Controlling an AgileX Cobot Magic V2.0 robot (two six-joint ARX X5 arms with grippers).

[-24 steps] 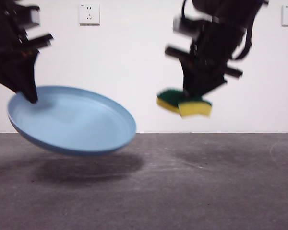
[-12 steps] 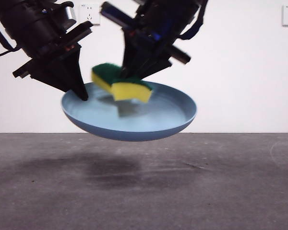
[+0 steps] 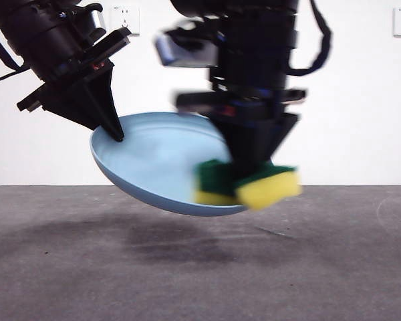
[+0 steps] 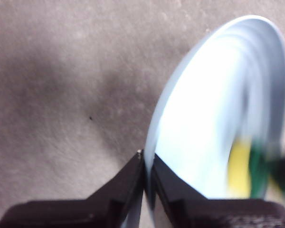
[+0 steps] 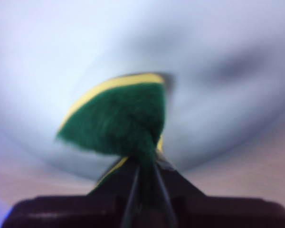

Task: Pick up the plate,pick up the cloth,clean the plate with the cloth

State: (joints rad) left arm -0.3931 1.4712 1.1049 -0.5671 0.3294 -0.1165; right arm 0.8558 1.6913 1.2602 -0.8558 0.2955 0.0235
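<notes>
your plate (image 3: 157,160) hangs in the air above the bench (image 3: 200,267), tilted so its hollow faces the front camera, its low edge towards the sponge. the left claw (image 3: 113,130) grips it by the upper rim at the left of the front view; in the left wrist view the plate (image 4: 213,123) stands edge-on, with the left claw (image 4: 146,164) clamped tight on its rim. the sponge (image 3: 247,184) sits at the plate's lower right edge, touching or just in front of it, yellow side down and green layer up, blurred. the right claw (image 3: 254,160) comes straight down from above and pinches it. in the right wrist view the sponge (image 5: 118,118) shows its green face against the pale plate (image 5: 218,61), with the right claw (image 5: 145,173) closed on it. two wall sockets (image 3: 123,19) show behind.
</notes>
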